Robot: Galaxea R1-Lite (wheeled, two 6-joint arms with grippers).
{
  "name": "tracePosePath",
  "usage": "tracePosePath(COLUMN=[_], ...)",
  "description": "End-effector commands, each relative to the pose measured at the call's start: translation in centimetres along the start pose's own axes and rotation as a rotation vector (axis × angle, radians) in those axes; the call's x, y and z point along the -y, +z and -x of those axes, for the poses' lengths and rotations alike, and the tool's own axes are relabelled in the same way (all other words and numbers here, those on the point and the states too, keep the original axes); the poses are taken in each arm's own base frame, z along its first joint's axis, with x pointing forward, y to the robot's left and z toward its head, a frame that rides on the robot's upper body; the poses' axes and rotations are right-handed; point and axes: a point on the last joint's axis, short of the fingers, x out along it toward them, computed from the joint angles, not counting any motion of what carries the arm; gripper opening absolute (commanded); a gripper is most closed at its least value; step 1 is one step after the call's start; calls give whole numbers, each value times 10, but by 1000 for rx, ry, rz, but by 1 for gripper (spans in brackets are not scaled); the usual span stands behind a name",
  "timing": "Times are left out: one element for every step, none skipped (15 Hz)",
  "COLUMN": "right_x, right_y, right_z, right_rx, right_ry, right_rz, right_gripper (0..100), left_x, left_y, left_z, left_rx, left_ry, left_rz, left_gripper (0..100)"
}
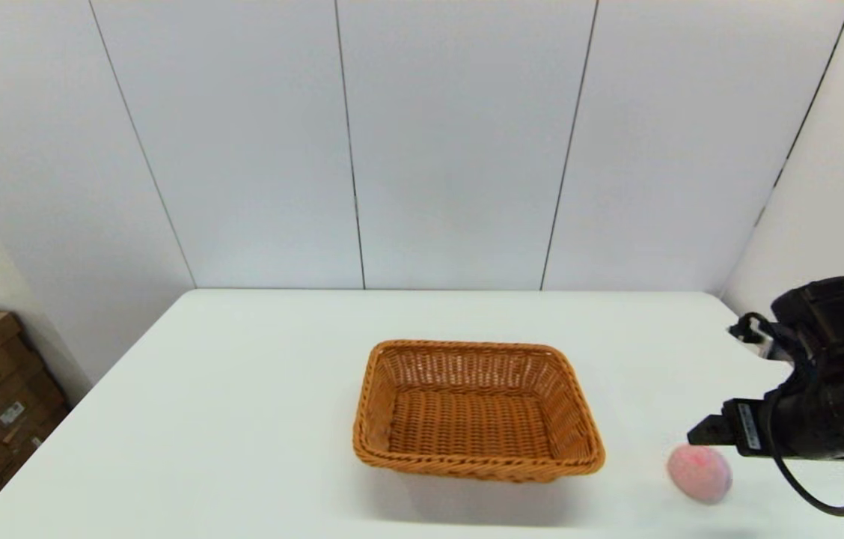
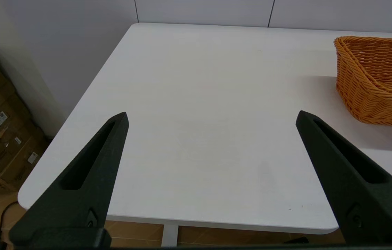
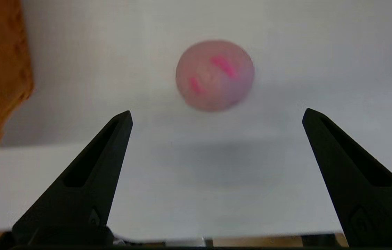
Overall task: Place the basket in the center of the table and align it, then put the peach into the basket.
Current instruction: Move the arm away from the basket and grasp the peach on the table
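From the head camera, the orange-brown woven wicker basket (image 1: 478, 408) sits mid-table, squared, so the peach pickup is in hand; the small pale pink peach (image 1: 699, 472) lies right of it, under the right gripper (image 1: 706, 433). The left wrist camera shows the left gripper (image 2: 211, 116) spread wide, empty, parked beside the white table (image 2: 199, 104). The right wrist camera shows wide-open, empty fingers; next comes descending around the peach.

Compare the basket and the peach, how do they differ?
The basket is woven, orange-brown and rectangular; the peach is smooth, pale pink and rounded. The basket is much larger. The basket sits mid-table; the peach lies to its right, apart from it, before the open right gripper. Both rest on the table.
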Motion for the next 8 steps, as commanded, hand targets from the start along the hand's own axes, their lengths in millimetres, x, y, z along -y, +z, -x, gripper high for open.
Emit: tracePosePath(right_x=[-2,-2,-2,-2,-2,-3,-3,-3], right_y=[3,3,2,1,1,1,2,3], right_z=[-63,-71,-78,-84,-87,-88,-87,-85], right_rx=[-119,-129,-132,-141,-149,-150,-144,-137], right_ry=[-19,-22,-22,-25,-27,-26,-26,-24], right_rz=[-10,-11,-11,-12,-20,-29,-31,-31], right_gripper=[100,100,100,100,0,0,0,0], left_x=[0,0,0,0,0,0,0,0], left_y=[0,0,0,0,0,0,0,0], left_z=[0,0,0,0,0,0,0,0], left_rx=[0,0,0,0,0,0,0,0], left_ry=[2,2,2,2,2,2,2,2], left_rz=[1,4,9,9,9,9,9,9], left_gripper=[100,100,100,100,100,100,100,100])
